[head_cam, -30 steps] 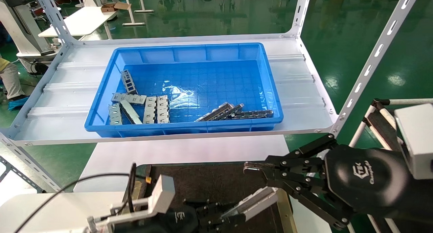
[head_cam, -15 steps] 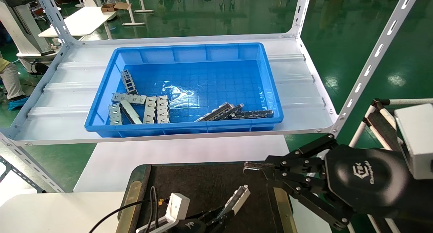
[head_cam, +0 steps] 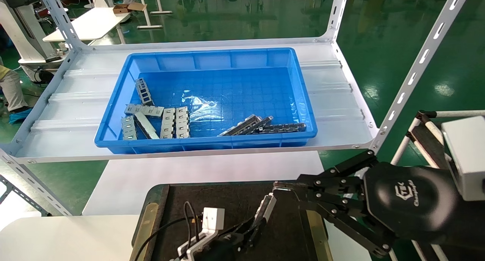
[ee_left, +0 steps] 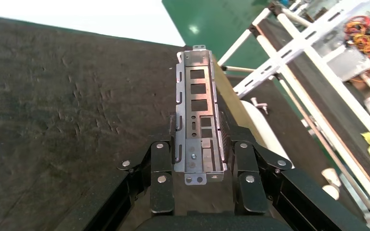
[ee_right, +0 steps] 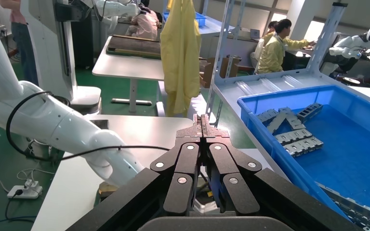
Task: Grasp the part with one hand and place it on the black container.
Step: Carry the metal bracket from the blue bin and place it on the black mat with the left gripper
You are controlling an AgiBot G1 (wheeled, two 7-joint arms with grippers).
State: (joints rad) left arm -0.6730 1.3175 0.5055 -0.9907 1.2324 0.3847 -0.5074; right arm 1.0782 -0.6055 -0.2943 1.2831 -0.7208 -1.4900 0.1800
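Left hand [ee_left: 200,161] is low over the black container [head_cam: 227,200], pinching the part [ee_left: 198,115] by its near end, the bar pointing toward one o'clock above the felt near the right edge. Right hand [head_cam: 278,188] hovers at three o'clock, fingers pressed together. Blue bin [head_cam: 212,141] sits on the shelf at twelve o'clock.

part [ee_left: 198,113]: silver-grey metal, a row of rectangular cut-outs showing dark
black container [head_cam: 227,204]: matte black, felt-like, with tan-yellow strips along two sides
left gripper [ee_left: 200,166]: black links with silver screws
right gripper [head_cam: 280,187]: black, white logo on its housing
bin [head_cam: 212,60] beyond the black container: bright blue, gridded floor
plates [head_cam: 175,121] in the bin: grey, slotted
shelf [head_cam: 333,98] under the bin: white
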